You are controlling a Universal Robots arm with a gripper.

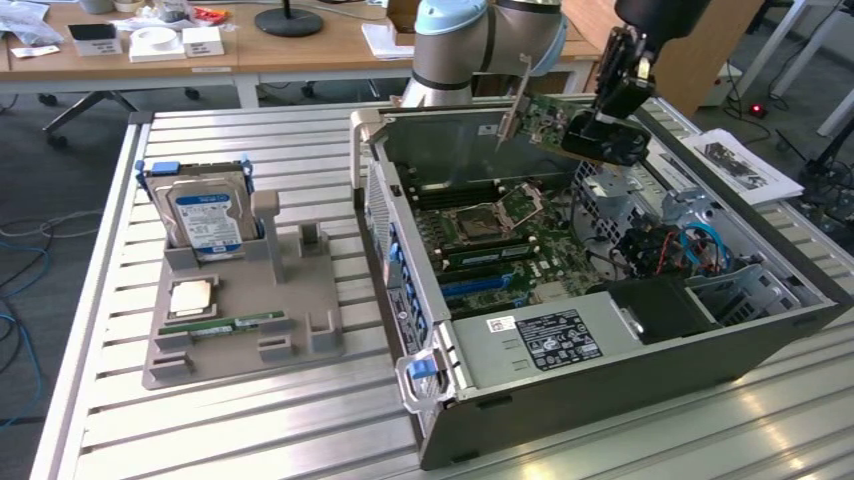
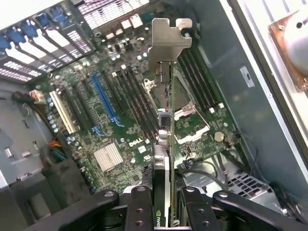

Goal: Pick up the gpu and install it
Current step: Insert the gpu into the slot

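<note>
step: carry-in, gpu (image 1: 541,118) not seated | pincer (image 1: 603,138) clamped on gpu, above case (image 1: 587,350), one o'clock of CPU socket (image 1: 501,213) in exterior view | calls for: card edge squared to blue slot (image 2: 103,98)

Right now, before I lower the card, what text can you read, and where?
"DELL": white print on the motherboard.
Edge of the gpu in the pincer: green logo, lettering cut off.
Label on the power supply: too small to read.
Blue label on the hard drive: also too small.
</note>
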